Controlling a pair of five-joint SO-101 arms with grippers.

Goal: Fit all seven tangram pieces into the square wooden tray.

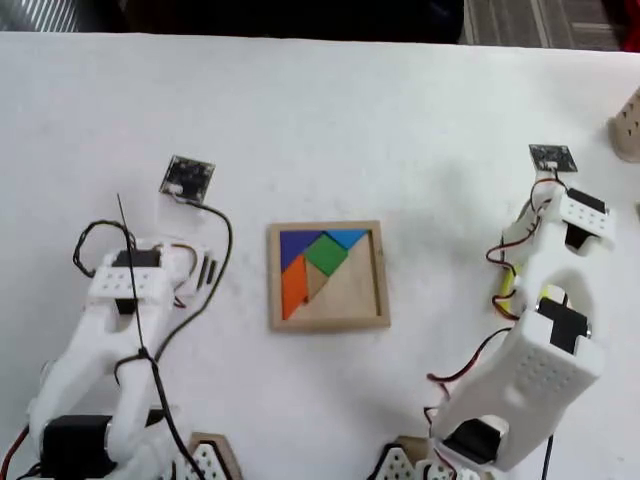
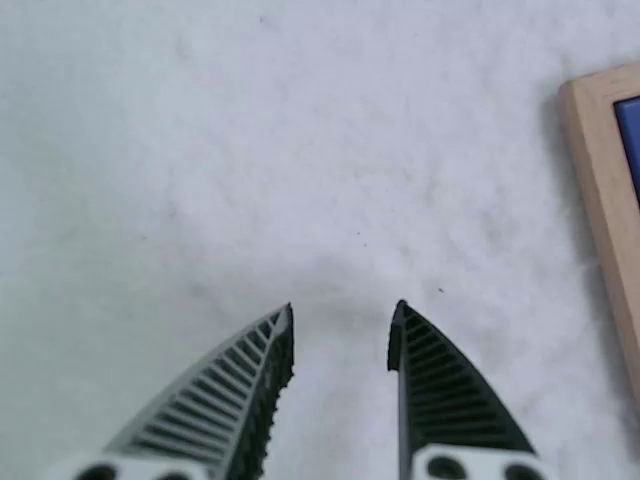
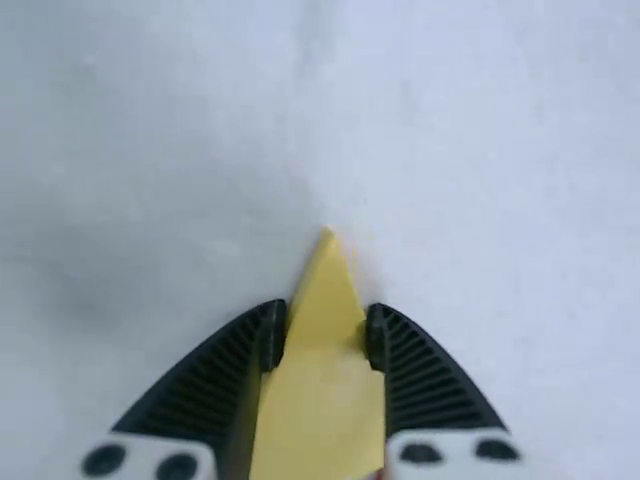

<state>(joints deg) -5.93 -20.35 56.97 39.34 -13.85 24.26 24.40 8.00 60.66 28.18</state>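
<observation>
High view: the square wooden tray (image 1: 328,322) lies on the white table (image 1: 330,130) between the 2 arms. A dark blue piece (image 1: 293,247), a green piece (image 1: 325,255), a light blue piece (image 1: 347,237) and an orange piece (image 1: 294,290) sit packed in its upper left part. The right gripper (image 3: 325,307) is clamped on a yellow piece (image 3: 322,390), well to the right of the tray, with the piece's point sticking out past the fingertips. The left gripper (image 2: 344,308) is over the table near the tray's left side, its fingers parted and holding nothing.

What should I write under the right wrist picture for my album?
The right end effector pinches a yellow tangram piece over the white table.
</observation>
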